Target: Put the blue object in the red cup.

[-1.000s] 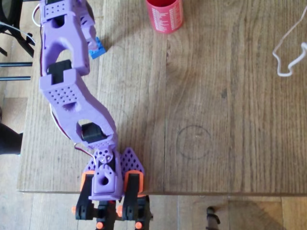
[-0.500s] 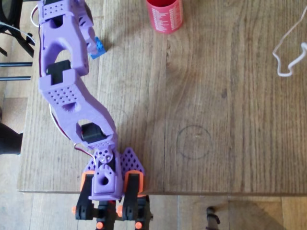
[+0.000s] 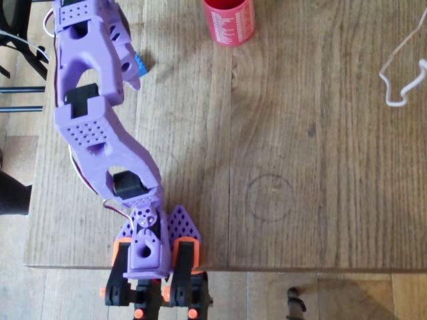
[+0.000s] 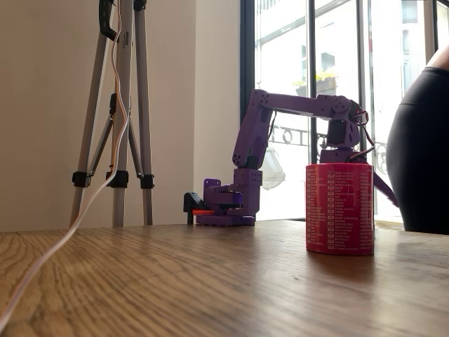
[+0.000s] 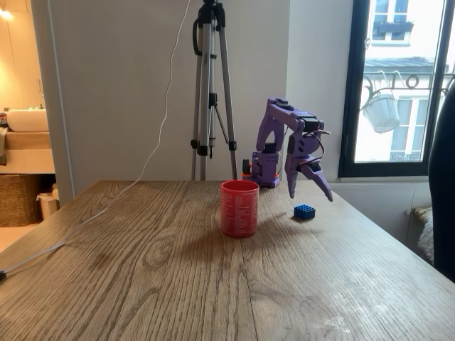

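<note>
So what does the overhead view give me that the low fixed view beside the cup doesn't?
Overhead alone: the small bright-blue studded plastic brick, mostly covered by the purple two-finger gripper, plus a pencilled circle and a white cable loop. Low fixed view alone: a tripod and bright windows. Both: the red cylindrical cup with white print and the wooden table.

In the overhead view you see the small blue studded plastic brick (image 3: 141,64) on the wooden surface (image 3: 300,167), left of the red cylindrical printed cup (image 3: 229,21) at the top edge. The purple claw (image 3: 131,63) sits over the brick, its arm running down to the base at the bottom edge. In a fixed view the claw (image 5: 311,186) hangs just above the brick (image 5: 304,212), right of the cup (image 5: 239,207).
</note>
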Robot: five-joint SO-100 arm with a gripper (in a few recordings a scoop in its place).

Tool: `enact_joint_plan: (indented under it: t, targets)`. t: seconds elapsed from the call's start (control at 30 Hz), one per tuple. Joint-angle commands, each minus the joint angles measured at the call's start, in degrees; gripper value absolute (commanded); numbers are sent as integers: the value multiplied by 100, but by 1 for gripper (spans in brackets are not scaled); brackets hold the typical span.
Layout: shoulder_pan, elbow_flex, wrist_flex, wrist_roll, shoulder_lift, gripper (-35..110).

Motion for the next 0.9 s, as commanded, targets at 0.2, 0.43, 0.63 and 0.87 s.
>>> enact_joint_plan:
  t: [0.2,0.43,0.63,0.87]
  targets:
    - [255,-958,-44,-44,-571,52]
    - [404,-1072,-97,97,-817,51]
    - [413,-1063,-132,308,-1055,50]
    - [369,-1055,-105,554,-1143,49]
